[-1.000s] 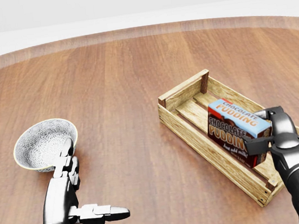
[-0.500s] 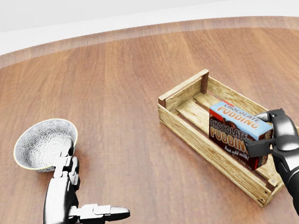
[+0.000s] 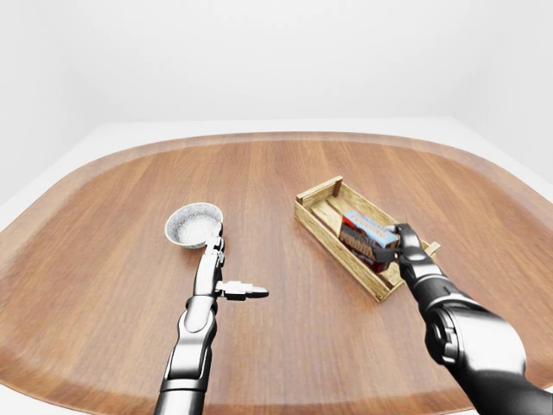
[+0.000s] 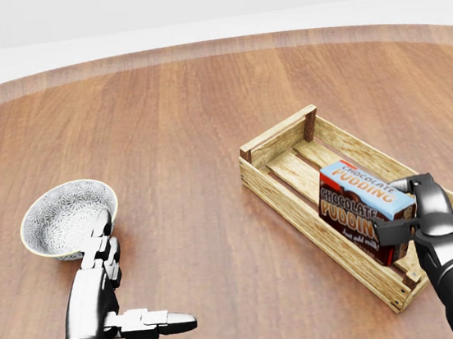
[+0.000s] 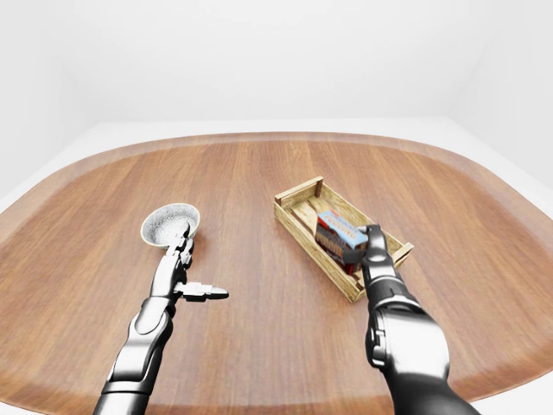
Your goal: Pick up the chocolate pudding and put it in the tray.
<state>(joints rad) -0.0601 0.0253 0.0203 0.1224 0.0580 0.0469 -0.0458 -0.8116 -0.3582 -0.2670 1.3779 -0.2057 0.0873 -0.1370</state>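
The chocolate pudding box (image 4: 361, 202), brown with a blue top, sits inside the wooden tray (image 4: 285, 189) toward its lower right end. My right hand (image 4: 410, 213) is shut on the box's right end, fingers wrapped round its corner. The same box (image 3: 367, 239) and tray (image 3: 318, 202) show right of centre in the left-eye view. My left hand (image 4: 122, 294) rests open over the table at lower left, thumb pointing right, holding nothing.
A white patterned bowl (image 4: 67, 218) stands on the wooden table (image 4: 172, 126) just above my left hand. The table's rounded edge (image 3: 52, 186) curves along the left and top of the eye views.
My right hand has lowered the pudding box a little down and to the right, deeper into the tray. The left arm and the bowl have not moved.
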